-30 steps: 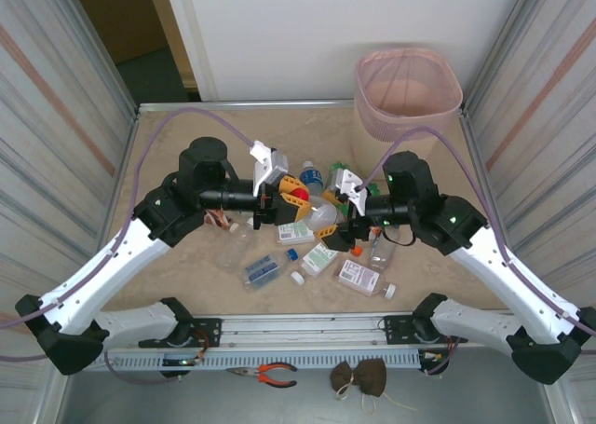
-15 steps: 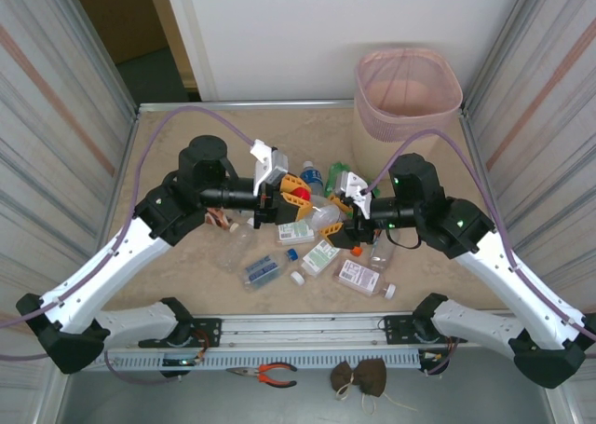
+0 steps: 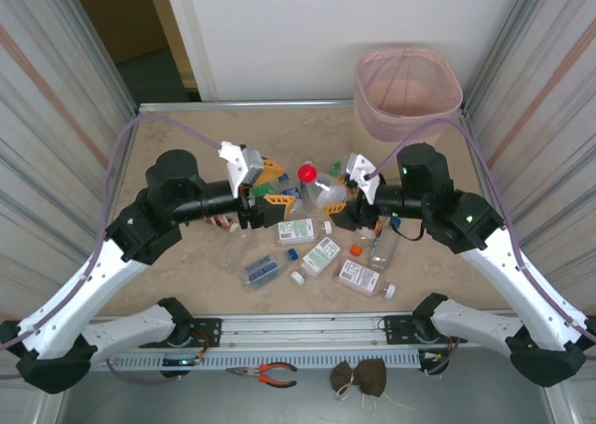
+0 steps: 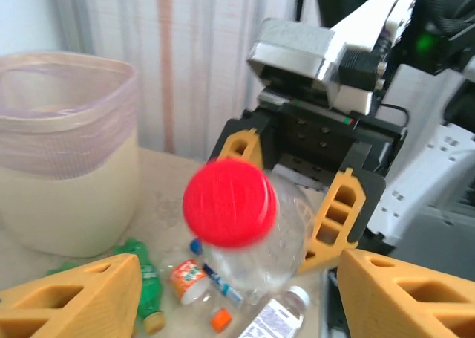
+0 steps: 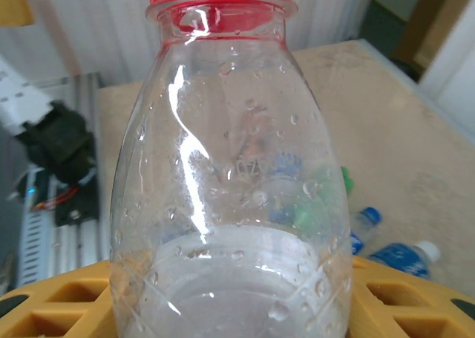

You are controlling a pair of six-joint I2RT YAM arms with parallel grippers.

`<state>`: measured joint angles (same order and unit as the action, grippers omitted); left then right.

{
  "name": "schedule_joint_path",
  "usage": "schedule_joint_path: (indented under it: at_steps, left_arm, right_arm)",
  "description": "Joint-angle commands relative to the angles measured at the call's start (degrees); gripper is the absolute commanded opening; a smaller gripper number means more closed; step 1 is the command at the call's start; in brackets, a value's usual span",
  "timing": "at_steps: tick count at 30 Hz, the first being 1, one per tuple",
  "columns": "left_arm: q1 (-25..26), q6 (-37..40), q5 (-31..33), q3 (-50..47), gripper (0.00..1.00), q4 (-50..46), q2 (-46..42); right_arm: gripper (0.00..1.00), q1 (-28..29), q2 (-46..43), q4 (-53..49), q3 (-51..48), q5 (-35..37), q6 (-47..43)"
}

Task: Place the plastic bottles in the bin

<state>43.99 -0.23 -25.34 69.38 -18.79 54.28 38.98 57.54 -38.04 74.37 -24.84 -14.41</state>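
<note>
right gripper (image 3: 337,208) was clamped on red-capped bottle (image 3: 321,189); left gripper (image 3: 270,189) sat open, empty. Step looked like carry to bin (image 3: 372,133). Next needed a lift far-right over the rim, then release.

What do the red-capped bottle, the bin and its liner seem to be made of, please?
The bottle looks like clear glossy plastic: see-through, with bright highlights and droplets. Its cap is opaque red, smooth, likely plastic. The bin looks cream, matte, probably rigid plastic. The liner is thin translucent pink film, wrinkled over the rim.
</note>
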Motion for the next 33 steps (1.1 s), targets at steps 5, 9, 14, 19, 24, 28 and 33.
schedule_joint_path:
  at_steps: [5, 9, 14, 19, 24, 28, 33]
  left_arm:
    - [-0.7, -4.5, 18.6, -4.9, 0.7, -6.0, -5.2]
    - [-1.0, -7.6, 20.7, -6.1, 0.67, -8.5, -5.8]
    - [-1.1, -9.6, 20.9, -8.0, 0.67, -8.7, -6.2]
    - [-1.8, -11.3, 20.7, -8.9, 0.67, -8.6, -5.4]
    - [-2.8, -12.1, 19.9, -9.5, 0.66, -8.5, -3.8]
    - [-3.6, -11.7, 18.6, -8.5, 0.66, -9.1, -2.3]
    - [-3.9, -11.0, 18.0, -7.7, 0.66, -9.3, -0.3]
  right_arm:
    - [0.52, -12.0, 8.1, 0.6, 10.4, 3.7, 2.2]
    - [0.53, -20.1, 14.8, 1.6, 17.9, 2.6, 2.5]
    - [0.53, -27.9, 24.2, 2.1, 27.3, 3.1, 3.1]
    - [0.52, -33.4, 33.3, 1.8, 36.7, 4.9, 4.5]
    - [0.51, -36.6, 42.4, -2.1, 45.4, 9.9, 4.8]
    - [0.51, -37.6, 48.6, -5.4, 49.8, 14.6, 3.7]
    - [0.51, -38.0, 55.4, -9.8, 54.4, 18.4, 3.0]
